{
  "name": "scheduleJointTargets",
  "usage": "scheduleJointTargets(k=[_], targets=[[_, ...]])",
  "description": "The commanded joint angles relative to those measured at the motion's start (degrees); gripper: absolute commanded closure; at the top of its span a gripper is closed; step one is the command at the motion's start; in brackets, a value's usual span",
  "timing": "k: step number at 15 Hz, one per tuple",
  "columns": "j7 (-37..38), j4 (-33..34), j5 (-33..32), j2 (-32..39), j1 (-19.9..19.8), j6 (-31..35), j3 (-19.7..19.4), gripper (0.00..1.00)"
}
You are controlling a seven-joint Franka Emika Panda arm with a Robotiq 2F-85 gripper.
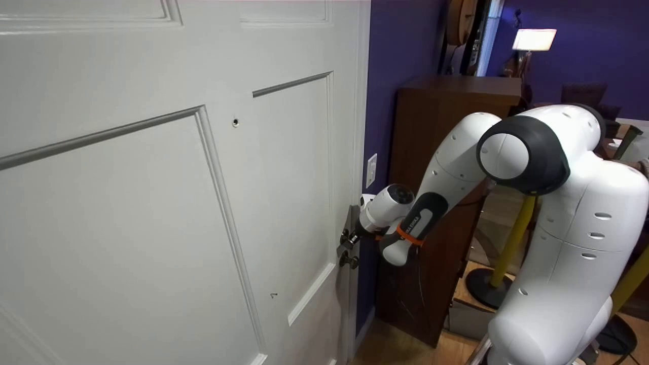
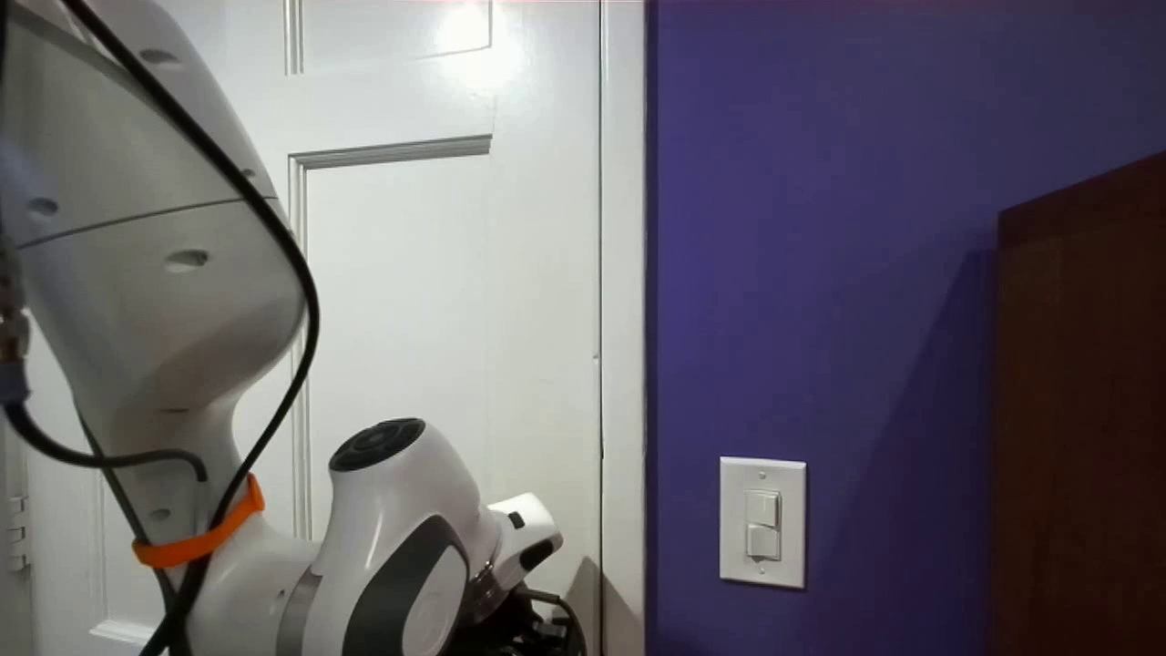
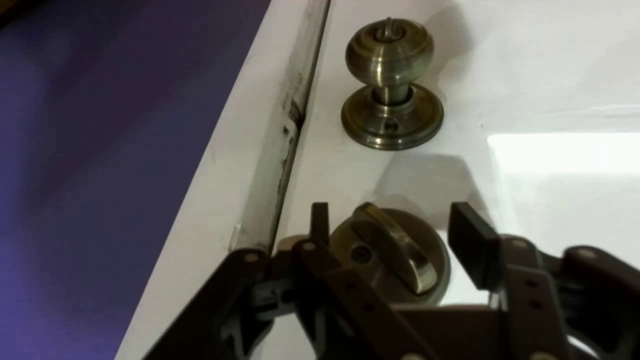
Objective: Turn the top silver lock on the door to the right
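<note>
The white panelled door (image 1: 284,167) fills much of an exterior view and also shows in another exterior view (image 2: 401,273). In the wrist view, which stands upside down, the lock (image 3: 397,247) is a round brass-toned plate with a raised, slanted thumb-turn. The lock sits above the door knob in an exterior view (image 1: 345,236). My gripper (image 3: 390,235) is open, with one finger on each side of the lock's thumb-turn and visible gaps to it. The left finger overlaps the plate's edge in the picture. In an exterior view the gripper (image 1: 351,241) is at the lock, its fingertips hard to make out.
The round door knob (image 3: 392,55) is close to the lock. The door frame (image 3: 240,165) and purple wall (image 3: 100,150) run beside it. A light switch (image 2: 762,522) is on the wall. A dark brown cabinet (image 1: 431,152) stands close behind the arm.
</note>
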Motion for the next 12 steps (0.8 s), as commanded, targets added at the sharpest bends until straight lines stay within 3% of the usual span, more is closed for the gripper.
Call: scheduleJointTargets(k=[1,6,9,12], targets=[[-0.64,0.57,-0.58,1.01,-0.28,1.19,-0.06,0.67],[-0.78,0.77,-0.25,1.07,-0.29,1.11,-0.58,0.99],[1.95,0.74,-0.28,2.30,-2.01,1.57,1.29,0.97],[8.10,0.69,-1.67,4.58,-6.66,3.91,6.09,0.97]])
